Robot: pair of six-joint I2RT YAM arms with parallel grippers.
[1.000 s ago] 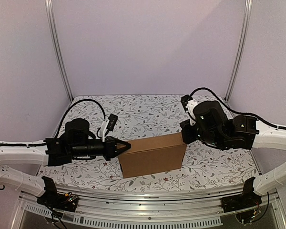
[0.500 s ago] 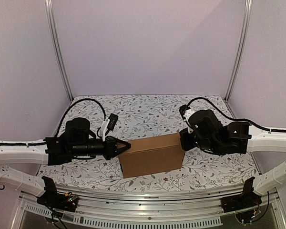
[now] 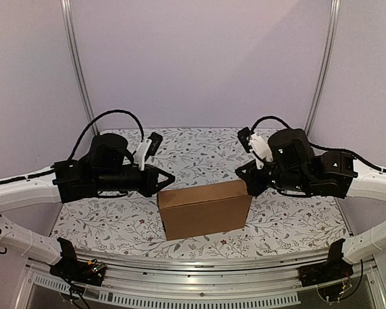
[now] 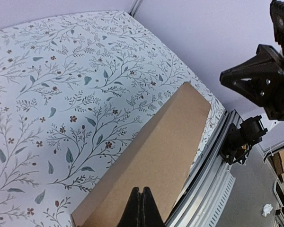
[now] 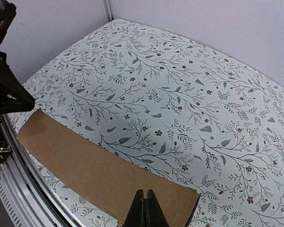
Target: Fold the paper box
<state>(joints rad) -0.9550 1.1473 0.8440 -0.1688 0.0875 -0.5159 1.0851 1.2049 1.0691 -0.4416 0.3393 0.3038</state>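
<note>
Fingers of left arm [image 3: 162, 180] closed tight, empty; right fingers [image 3: 246, 176] same; both over paper box [image 3: 206, 209] ends

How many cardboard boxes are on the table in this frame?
1. The paper box stands near the table's front edge, between the shut left gripper and the shut right gripper. None seems hidden.

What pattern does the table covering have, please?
The table covering is white with leafy sprigs and red flowers; right wrist view.
</note>
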